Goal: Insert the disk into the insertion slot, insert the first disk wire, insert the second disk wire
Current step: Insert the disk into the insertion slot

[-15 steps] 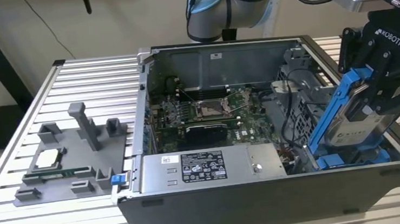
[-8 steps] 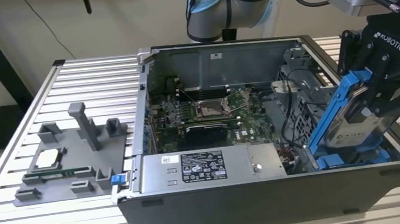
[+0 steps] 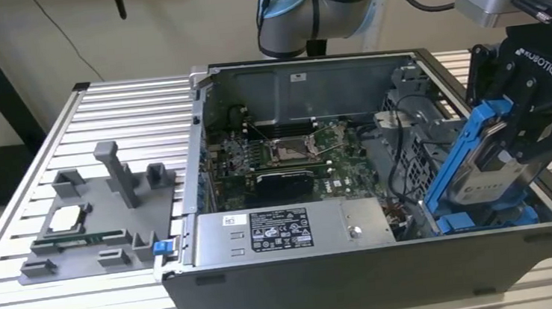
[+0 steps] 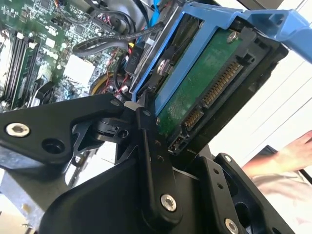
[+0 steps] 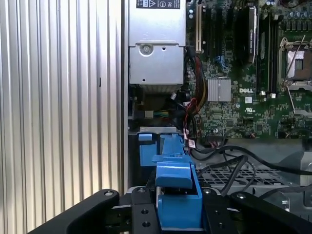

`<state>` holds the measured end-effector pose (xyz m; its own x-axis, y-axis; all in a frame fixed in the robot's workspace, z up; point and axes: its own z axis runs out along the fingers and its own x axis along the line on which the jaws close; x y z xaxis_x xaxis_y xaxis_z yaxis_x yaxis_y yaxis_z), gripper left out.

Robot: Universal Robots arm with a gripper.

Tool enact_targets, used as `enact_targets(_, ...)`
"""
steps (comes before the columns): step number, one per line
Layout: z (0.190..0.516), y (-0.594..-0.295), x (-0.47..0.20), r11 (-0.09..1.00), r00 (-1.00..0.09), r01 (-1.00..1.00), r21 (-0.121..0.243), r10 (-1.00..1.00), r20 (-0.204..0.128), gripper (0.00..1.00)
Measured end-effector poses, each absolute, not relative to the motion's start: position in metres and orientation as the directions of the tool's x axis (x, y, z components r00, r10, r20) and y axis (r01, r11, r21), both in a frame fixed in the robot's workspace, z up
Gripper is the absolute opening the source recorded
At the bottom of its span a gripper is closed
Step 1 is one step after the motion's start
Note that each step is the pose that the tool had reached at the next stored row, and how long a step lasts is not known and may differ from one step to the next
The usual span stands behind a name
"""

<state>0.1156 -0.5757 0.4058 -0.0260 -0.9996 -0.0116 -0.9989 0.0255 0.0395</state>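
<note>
- The black two-finger gripper [image 3: 515, 141] is clamping shut on the flat silver-grey disk [image 3: 486, 175], framed in bright blue plastic.
- The disk is hanging tilted over the grey metal, blue-railed insertion slot [image 3: 482, 220], inside the open computer case [image 3: 367, 281].

We find print in several places.

1. A black-and-white sticker [image 3: 280, 230] lies at the middle of the top face of the grey metal box [image 3: 363, 228]. A white barcode strip [image 3: 234, 219] sits beside it, toward the box's corner. The lines on both are too small to tell.
2. A line of white capitals [image 3: 537, 59] runs along the black body of the gripper [image 3: 527, 144].
3. The disk [image 3: 493, 174] carries a pale label with faint marks.
4. A small white sticker [image 3: 298, 77] sits on an inner wall of the case [image 3: 368, 289], near that wall's upper edge.
5. In the first wrist view, a white logo word [image 5: 247, 90] stands on the circuit board [image 5: 229, 114].
</note>
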Motion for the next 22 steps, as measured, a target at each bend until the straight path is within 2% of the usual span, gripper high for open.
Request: enact_targets(22,0.389,-0.575,0.116,0.026,-0.027,-0.999,0.040,-1.000,-0.015,0.00)
